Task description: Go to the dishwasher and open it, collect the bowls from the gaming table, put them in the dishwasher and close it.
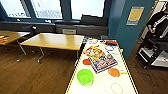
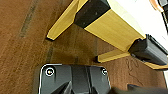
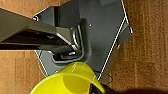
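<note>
The gaming table (image 1: 105, 86) (white top, yellow rim) stretches ahead over the brown floor (image 1: 32, 75), beside a wood-topped table (image 1: 53, 40). A lime green bowl (image 1: 85, 76) stands near its near end, just beside a colourful book (image 1: 103, 61) and orange discs (image 1: 114, 72). A yellow bowl (image 3: 72, 81) shows large at the right wrist; whether either gripper is open, I cannot tell.

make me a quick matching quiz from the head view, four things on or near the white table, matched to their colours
Things:
1. bowl
2. flat disc
3. gaming table rim
4. wall

Colours:
A. orange
B. teal blue
C. lime green
D. yellow

Pairs: 1-C, 2-A, 3-D, 4-B
</note>
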Robot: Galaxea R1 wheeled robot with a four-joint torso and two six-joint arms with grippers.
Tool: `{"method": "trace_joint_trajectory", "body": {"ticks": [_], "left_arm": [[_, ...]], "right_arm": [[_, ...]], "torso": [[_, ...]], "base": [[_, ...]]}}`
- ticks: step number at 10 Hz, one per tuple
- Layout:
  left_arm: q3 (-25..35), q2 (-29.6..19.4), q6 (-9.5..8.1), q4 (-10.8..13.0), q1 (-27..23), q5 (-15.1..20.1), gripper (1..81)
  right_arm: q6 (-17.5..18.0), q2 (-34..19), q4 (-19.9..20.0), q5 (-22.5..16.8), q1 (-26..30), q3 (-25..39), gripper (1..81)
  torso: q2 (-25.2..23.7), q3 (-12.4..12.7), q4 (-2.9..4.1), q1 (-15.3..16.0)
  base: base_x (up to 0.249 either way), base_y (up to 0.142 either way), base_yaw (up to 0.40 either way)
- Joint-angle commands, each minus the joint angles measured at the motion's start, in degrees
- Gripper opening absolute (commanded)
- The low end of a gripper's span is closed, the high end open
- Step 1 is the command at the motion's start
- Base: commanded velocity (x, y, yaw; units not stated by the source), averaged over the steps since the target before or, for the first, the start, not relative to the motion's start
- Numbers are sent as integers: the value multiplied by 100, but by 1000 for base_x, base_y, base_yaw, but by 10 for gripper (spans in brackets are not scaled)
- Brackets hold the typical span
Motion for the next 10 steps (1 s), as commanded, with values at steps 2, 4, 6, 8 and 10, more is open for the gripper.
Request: {"method": "trace_joint_trajectory", "body": {"ticks": [2,4,6,8,10], "left_arm": [[926,-492,-53,-878,-1048,410,811],[1146,-615,-53,-1598,-1496,418,811],[1251,-668,-53,-2038,-1980,664,811],[1129,-467,-53,-2029,-2489,1128,811],[900,-246,-53,-2029,-2911,1464,811]], "right_arm": [[-1,-115,-100,-285,20,18,10],[-1,-97,-109,-285,21,18,10],[-1,-88,-91,-285,47,1,10],[-1,-53,-109,-294,100,1,10],[-1,-53,-109,-303,170,1,10]], "torso": [[0,0,0,0],[0,0,0,0],[0,0,0,0],[0,0,0,0],[0,0,0,2]], "base": [[0,0,0],[0,0,0],[0,0,0],[0,0,0],[0,0,0]]}}
